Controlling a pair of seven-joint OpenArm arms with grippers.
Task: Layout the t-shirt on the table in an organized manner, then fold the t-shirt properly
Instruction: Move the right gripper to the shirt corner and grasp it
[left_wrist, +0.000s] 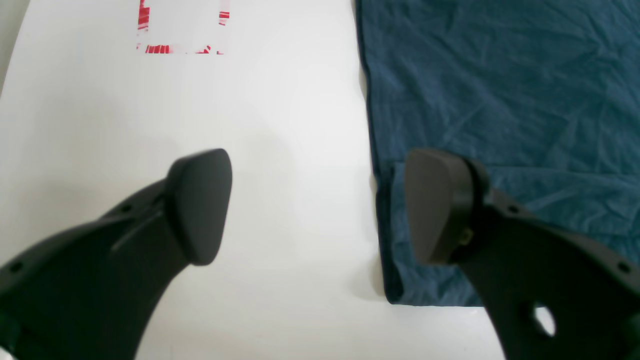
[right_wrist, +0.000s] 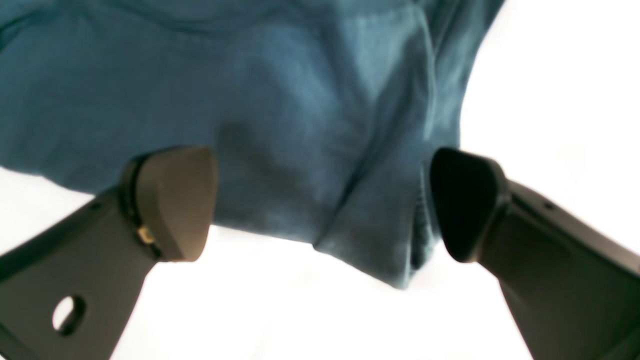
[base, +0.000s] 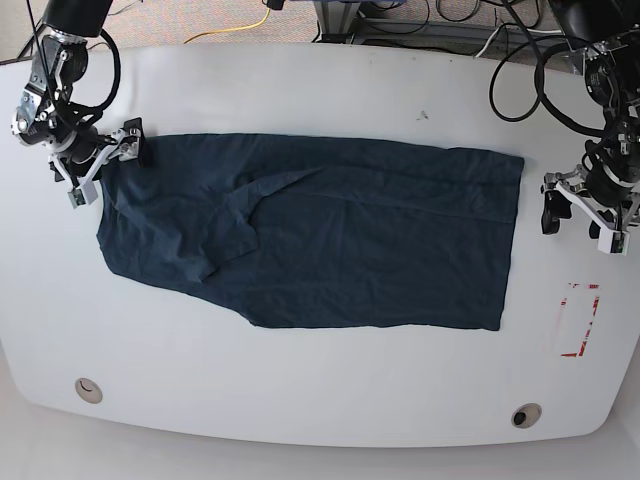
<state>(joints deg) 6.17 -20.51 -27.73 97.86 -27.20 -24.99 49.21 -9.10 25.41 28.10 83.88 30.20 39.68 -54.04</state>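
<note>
While both end effectors gape empty, the t-shirt (base: 330, 240) lies on the table (base: 300, 90).

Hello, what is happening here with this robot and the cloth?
A two-armed robot is working on a dark t-shirt that lies spread, still wrinkled, on the white table. The right end effector is open over one end of the shirt, with a fold of cloth between its fingers but not gripped. The left end effector is open at the other end, straddling the shirt's edge near a corner. Neither end effector holds anything.
</note>
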